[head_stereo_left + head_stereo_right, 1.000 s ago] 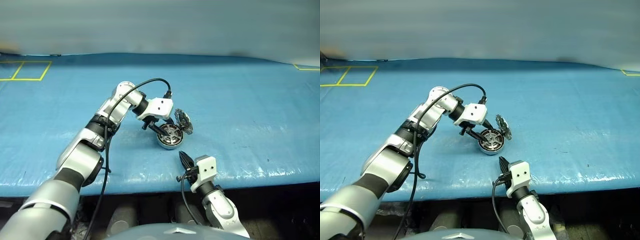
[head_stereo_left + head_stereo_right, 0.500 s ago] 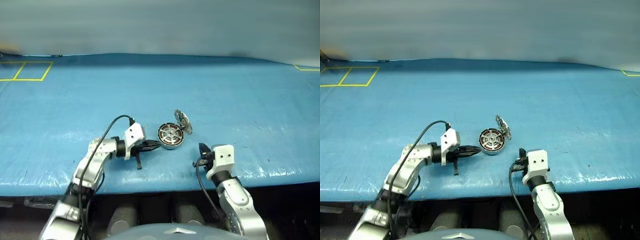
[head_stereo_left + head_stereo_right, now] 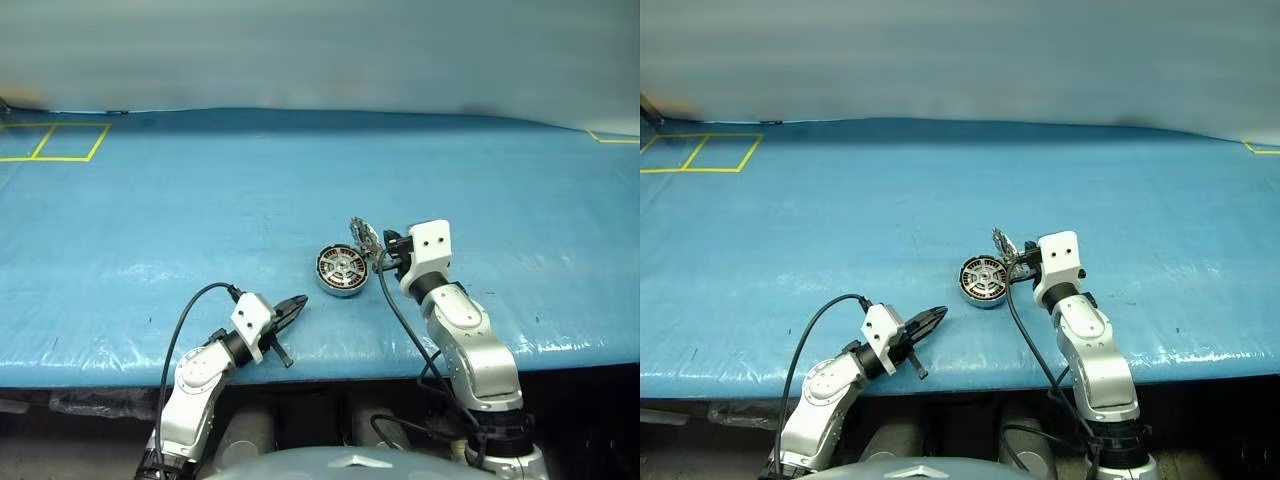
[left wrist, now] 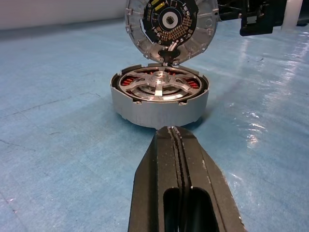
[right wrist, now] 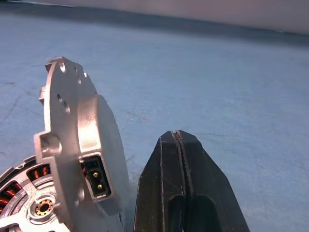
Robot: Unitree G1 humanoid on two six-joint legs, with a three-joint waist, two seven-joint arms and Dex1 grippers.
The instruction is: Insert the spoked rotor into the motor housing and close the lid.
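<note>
So the left gripper (image 3: 296, 303) has pulled right back from the motor housing (image 3: 340, 271) over the last second and now hangs low by the near edge of the blue table (image 3: 150, 230), well apart from the part, its two black fingers (image 4: 181, 193) pressed together with nothing between them. The spoked rotor (image 4: 159, 86) is already sitting down inside the housing, flat over the copper windings, so I'd say the insert half is done (looks seated, though I can't swear it's fully down). What's left is the lid (image 3: 365, 240), standing up nearly vertical on its hinge at the housing's far-right rim. The right gripper (image 3: 384, 250) has swung forward and up and is now just beside the lid's smooth outer face, fingers (image 5: 181, 193) pinched shut and empty, touching or not I can't tell. My guess is a push to tip it closed.
</note>
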